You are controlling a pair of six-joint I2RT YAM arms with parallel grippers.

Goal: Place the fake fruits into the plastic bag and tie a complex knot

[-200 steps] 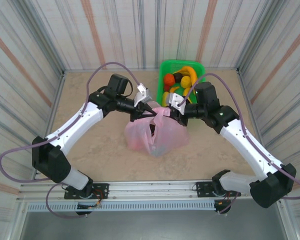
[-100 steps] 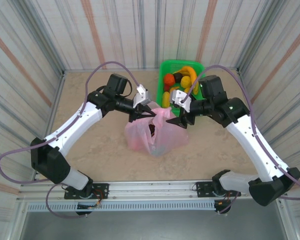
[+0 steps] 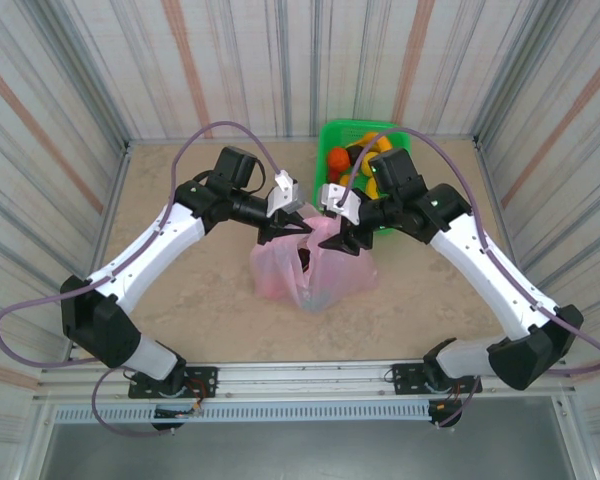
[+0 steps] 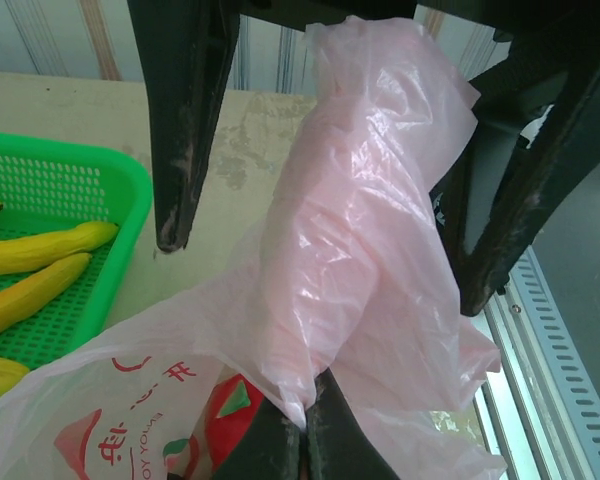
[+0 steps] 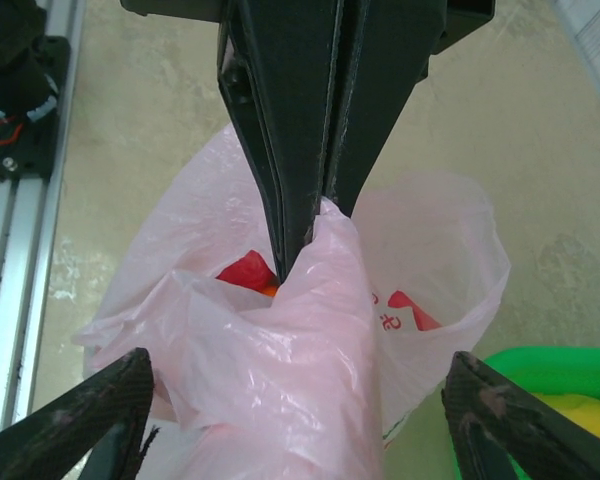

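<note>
The pink plastic bag stands mid-table, with bare tabletop open to its left and near side. A green mesh basket of bananas crowds its far right. The left gripper, pressed together, pinches the bag's upper film. The right gripper straddles that film, jaws spread.

White arms, black joints and fingers, purple cables.

Both arms bent inward over table centre, wrists angled down. My left gripper pinched tight on plastic bag. My right gripper faces it close by, fingers spread wide apart.
</note>
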